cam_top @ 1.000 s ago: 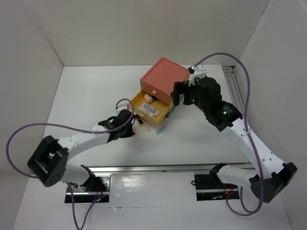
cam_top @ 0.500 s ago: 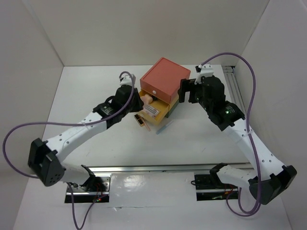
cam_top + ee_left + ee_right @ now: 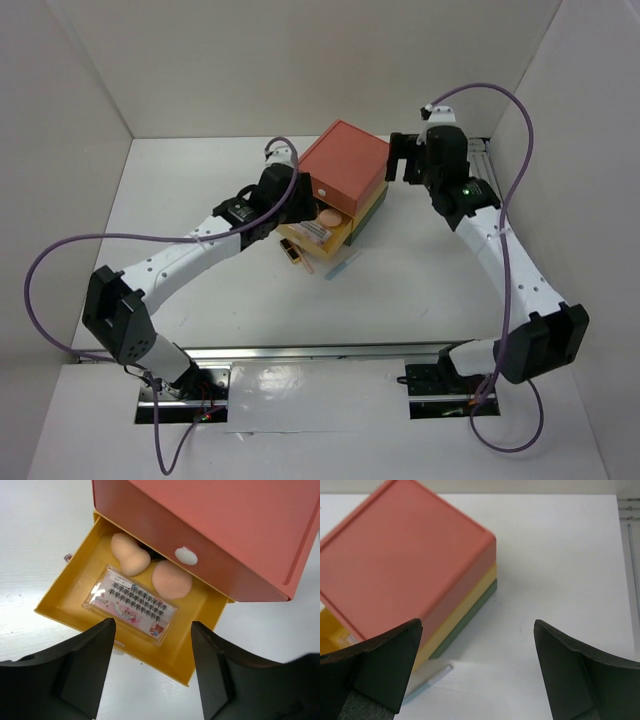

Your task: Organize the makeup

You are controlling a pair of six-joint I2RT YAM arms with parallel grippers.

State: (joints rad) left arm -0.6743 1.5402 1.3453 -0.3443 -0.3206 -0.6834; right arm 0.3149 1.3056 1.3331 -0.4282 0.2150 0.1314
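**Inspector:** Left wrist view, bottom of frame first. The left gripper [image 3: 152, 630] has its fingers [image 3: 75, 675] spread wide with nothing between them. It hangs over the front lip of the yellow drawer [image 3: 60, 605], which stands pulled out.

**Clerk:** Contents?

**Inspector:** At mid-frame the clear lash pack [image 3: 131, 605] lies flat on the drawer floor. Behind it are a gourd-shaped peach sponge [image 3: 129, 555] and a rounder peach sponge [image 3: 171, 578], side by side. Something dark sits behind them under the coral drawer [image 3: 240, 530]; I cannot identify it.

**Clerk:** And outside the drawer?

**Inspector:** In the top external view, just below centre, three items lie on the table [image 3: 180, 200] just in front of the open drawer. One is a small dark square compact [image 3: 292, 251]; to its right are a pinkish stick and a pale blue stick [image 3: 340, 268]. All are outside the drawer box [image 3: 345, 160].

**Clerk:** Right arm?

**Inspector:** In the right wrist view the right gripper [image 3: 477, 625] has its jaws at full spread and holds nothing. It is over white table, right of the box. Seen from above, it sits in the upper right of centre, near the box's far right corner and apart from it.
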